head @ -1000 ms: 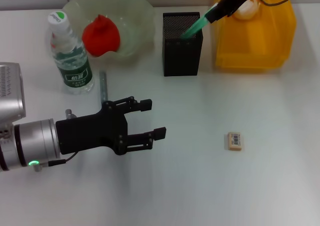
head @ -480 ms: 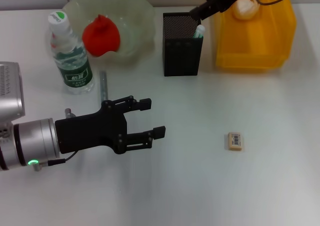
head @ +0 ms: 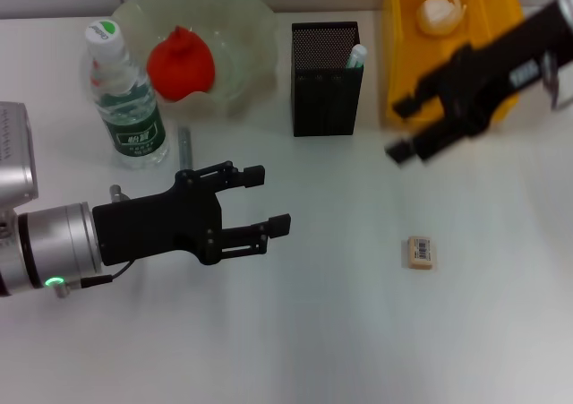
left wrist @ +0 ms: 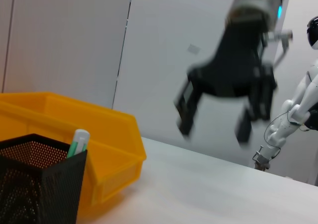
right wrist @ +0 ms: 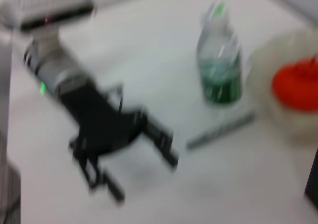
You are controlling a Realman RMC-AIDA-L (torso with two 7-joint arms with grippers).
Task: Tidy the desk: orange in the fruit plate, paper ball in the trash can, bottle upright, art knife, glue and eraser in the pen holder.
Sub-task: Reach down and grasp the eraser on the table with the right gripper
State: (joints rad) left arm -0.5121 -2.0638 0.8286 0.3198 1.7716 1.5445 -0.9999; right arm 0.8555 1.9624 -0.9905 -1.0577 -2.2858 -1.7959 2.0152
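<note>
Right gripper (head: 405,128) empty, jaws apart, above small beige rectangular rubber eraser (head: 421,252) lying flat on white desk just below-ahead; likely light, stiff, grippy; pinch across short sides; left gripper (head: 266,200) idle, open.

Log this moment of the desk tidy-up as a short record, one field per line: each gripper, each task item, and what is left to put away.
left gripper: open, empty, above the table's left front
right gripper: open, empty, in front of the trash can
glue: standing in the pen holder
orange: in the fruit plate
paper ball: in the yellow trash can
bottle: upright, beside the plate
art knife: flat on the table, next to the bottle
eraser: on the table, right front
left to do: art knife and eraser into the pen holder
</note>
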